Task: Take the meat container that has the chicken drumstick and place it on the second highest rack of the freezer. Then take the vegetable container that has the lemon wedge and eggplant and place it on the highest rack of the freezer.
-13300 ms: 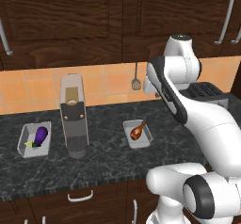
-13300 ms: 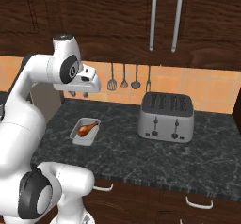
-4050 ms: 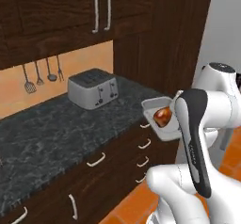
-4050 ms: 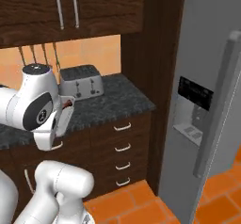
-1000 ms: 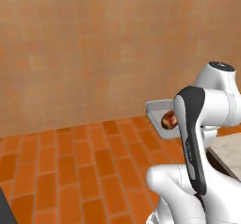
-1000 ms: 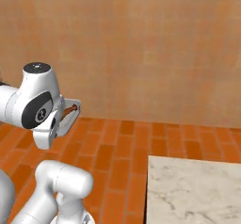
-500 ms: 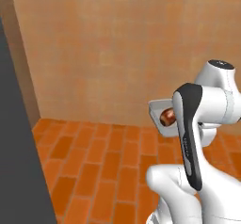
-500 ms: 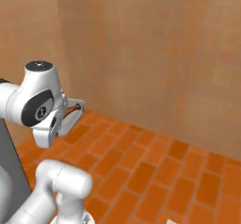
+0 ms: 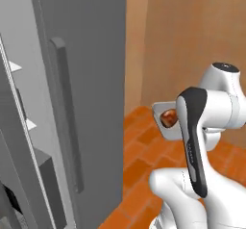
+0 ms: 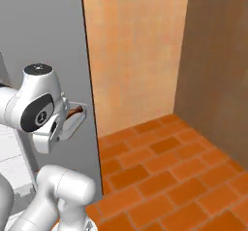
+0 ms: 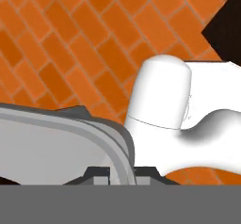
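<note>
Now the base has swung round: where bare wall and brick floor stood a moment ago, the freezer (image 9: 86,79) fills the left, its white shelves (image 9: 14,67) showing. The gripper (image 11: 122,171) remains clamped on the meat container (image 9: 163,123) rim, the chicken drumstick (image 9: 168,118) inside, carried beside the arm.

Freezer (image 9: 91,79) door with long bar handle (image 9: 67,117) stood ahead at left, white shelves (image 9: 14,67) visible beyond its edge, brick floor (image 10: 164,172) lay open, walls bounded right.
</note>
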Available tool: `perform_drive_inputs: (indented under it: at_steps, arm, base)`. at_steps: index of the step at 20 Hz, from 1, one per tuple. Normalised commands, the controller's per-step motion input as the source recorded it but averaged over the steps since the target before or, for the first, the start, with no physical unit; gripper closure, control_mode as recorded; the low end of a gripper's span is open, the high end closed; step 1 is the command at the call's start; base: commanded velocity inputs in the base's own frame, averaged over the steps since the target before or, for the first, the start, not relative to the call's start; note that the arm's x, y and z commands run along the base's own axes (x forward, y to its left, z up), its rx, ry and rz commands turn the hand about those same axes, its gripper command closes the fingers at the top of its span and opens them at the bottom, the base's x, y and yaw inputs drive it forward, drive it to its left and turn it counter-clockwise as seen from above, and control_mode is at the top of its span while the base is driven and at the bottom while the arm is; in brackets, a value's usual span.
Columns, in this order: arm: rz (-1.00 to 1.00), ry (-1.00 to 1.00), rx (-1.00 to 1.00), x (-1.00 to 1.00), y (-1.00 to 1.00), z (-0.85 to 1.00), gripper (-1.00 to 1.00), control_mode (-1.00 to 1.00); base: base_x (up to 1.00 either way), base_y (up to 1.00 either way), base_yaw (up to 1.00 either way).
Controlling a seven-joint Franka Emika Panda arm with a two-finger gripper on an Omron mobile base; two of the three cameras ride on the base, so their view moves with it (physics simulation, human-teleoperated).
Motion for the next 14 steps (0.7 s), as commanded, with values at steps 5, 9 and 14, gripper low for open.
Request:
perform_drive_inputs:
  at_steps: [5, 9, 14]
  arm:
    - [0.00, 0.00, 0.00, 0.00, 0.00, 0.00, 1.00, 1.00]
    - [0.00, 0.00, 0.00, 0.00, 0.00, 0.00, 1.00, 1.00]
    - [0.00, 0.00, 0.00, 0.00, 0.00, 0.00, 1.00, 1.00]
  base:
    - [0.00, -0.21, 0.99]
    - [0.00, -0.30, 0.93]
    - [0.05, -0.13, 0.74]
